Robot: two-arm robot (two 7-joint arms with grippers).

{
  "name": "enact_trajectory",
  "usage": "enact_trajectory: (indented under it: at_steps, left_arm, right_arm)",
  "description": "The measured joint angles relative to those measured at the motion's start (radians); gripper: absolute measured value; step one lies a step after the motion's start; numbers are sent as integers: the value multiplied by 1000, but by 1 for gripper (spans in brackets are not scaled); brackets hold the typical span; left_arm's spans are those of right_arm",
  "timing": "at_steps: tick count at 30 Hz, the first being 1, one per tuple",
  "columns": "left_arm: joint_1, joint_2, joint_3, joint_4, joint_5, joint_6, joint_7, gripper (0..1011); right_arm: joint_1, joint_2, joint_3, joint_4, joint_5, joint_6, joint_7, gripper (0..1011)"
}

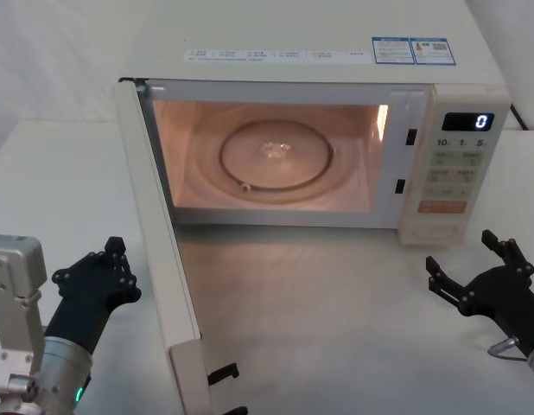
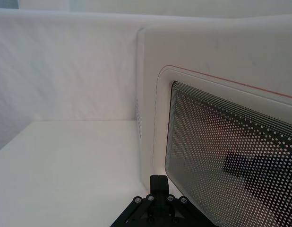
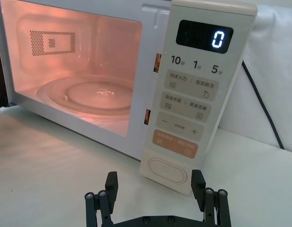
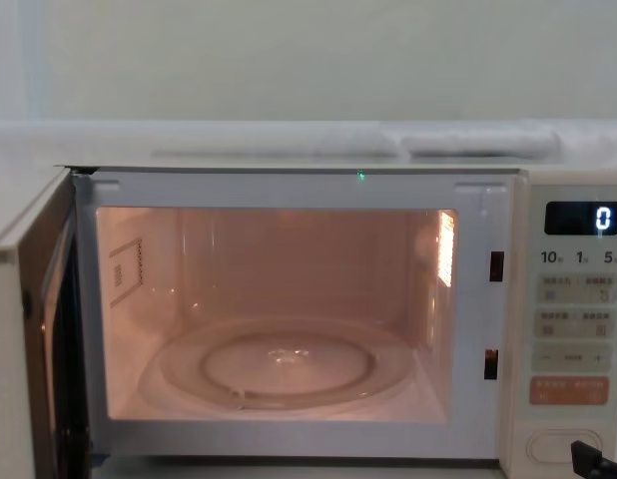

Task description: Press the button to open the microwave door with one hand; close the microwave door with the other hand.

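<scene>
A: Cream plastic, wide and with oval corners: the button (image 3: 167, 171) sits at the lowest part of the control panel (image 3: 195, 104), in the lower centre of the right wrist view. Above it is the orange rectangular key (image 3: 176, 143), and at the top the black display (image 3: 204, 37) reads "0".

B: And the microwave door (image 1: 159, 251)?

A: It stands wide open. In the head view it runs from the upper left corner of the microwave (image 1: 319, 147) down to the bottom edge of the frame, edge-on to the camera. The cavity is lit in a pink-orange tone, with the glass turntable (image 1: 276, 156) inside it.

B: Where is the right gripper (image 1: 474, 264)?

A: In the lower right of the head view, over the white table (image 1: 336, 311), near the front of the control panel but apart from it. Its fingers (image 3: 111, 182) are spread; in the right wrist view the button lies between them and farther back, not touched.

B: And the left gripper (image 1: 103, 272)?

A: In the lower left of the head view, just beside the outer face of the open door. In the left wrist view the door's dotted dark window (image 2: 231, 156) fills the right side. Its fingers are together.
</scene>
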Motion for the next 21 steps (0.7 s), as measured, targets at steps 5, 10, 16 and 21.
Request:
enact_trajectory:
  at_steps: [5,10,16,21]
  left_arm:
    - [0,0,0,0,0,0,0,0]
    - [0,0,0,0,0,0,0,0]
    - [0,-1,-1,0,0,0,-1,0]
    - [-2,-6,-10,0,5,5,-28,0]
  right_arm:
    - [0,0,0,0,0,0,0,1001]
    - [0,0,0,0,0,0,0,1001]
    - [0,0,0,0,0,0,0,1001]
    - [0,0,0,0,0,0,0,1001]
